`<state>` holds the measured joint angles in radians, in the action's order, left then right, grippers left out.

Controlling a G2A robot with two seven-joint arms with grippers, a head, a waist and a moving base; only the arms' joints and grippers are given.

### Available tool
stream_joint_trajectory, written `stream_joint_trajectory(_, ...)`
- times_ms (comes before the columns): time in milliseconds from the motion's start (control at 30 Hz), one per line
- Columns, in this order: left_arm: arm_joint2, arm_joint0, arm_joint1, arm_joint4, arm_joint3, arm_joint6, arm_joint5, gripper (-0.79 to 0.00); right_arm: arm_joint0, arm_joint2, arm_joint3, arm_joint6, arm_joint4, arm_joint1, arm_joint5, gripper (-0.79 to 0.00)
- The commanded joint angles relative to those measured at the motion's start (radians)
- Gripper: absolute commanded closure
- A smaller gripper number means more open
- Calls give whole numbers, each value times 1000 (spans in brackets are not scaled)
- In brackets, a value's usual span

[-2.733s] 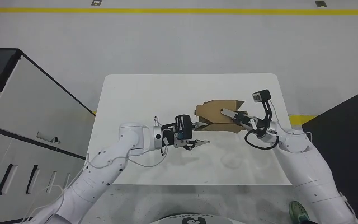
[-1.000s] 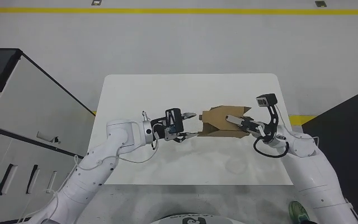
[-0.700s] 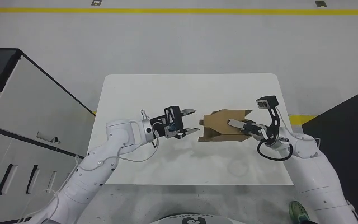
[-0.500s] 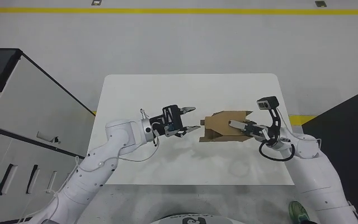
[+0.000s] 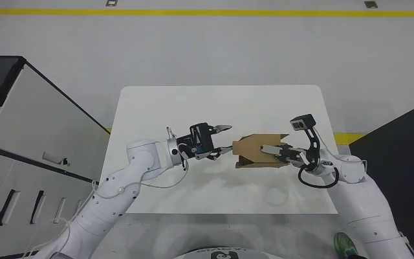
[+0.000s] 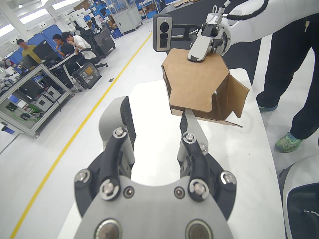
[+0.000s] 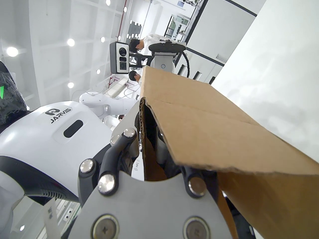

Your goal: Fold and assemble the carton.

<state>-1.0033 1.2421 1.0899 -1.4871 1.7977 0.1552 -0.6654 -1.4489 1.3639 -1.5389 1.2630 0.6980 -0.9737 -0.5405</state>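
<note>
You're mid-fold. The brown corrugated cardboard carton (image 5: 255,147) is held half-formed above the white worktop (image 5: 162,103), right of centre and about midway between its far and near edges. Your right gripper (image 5: 268,149) is clamped on one carton wall, steadying it. Your left gripper (image 6: 154,111) is spread wide at the carton's open end, with one fingertip at its lower edge, perhaps touching. Next, I'd judge, the left should press a loose flap inward while the right holds firm. Count: one carton, two grippers.
</note>
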Motion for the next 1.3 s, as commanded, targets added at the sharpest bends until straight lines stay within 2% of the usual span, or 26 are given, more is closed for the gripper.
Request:
stream_joint_trajectory(0,3,-2,2,0,-4,12,7,-413,4,-3,6,14,2,0,5,0)
stream_joint_trajectory(567,22,-27,10,-1,-52,90,-2,-443,38,-24,34,54,5,-1,37,0)
stream_joint_trajectory(967,25,-36,13,-5,-76,113,-15,-440,60,-32,53,30,17,-4,13,0)
stream_joint_trajectory(1267,31,-46,17,-3,-94,124,-15,-428,78,-58,32,73,20,-2,57,0)
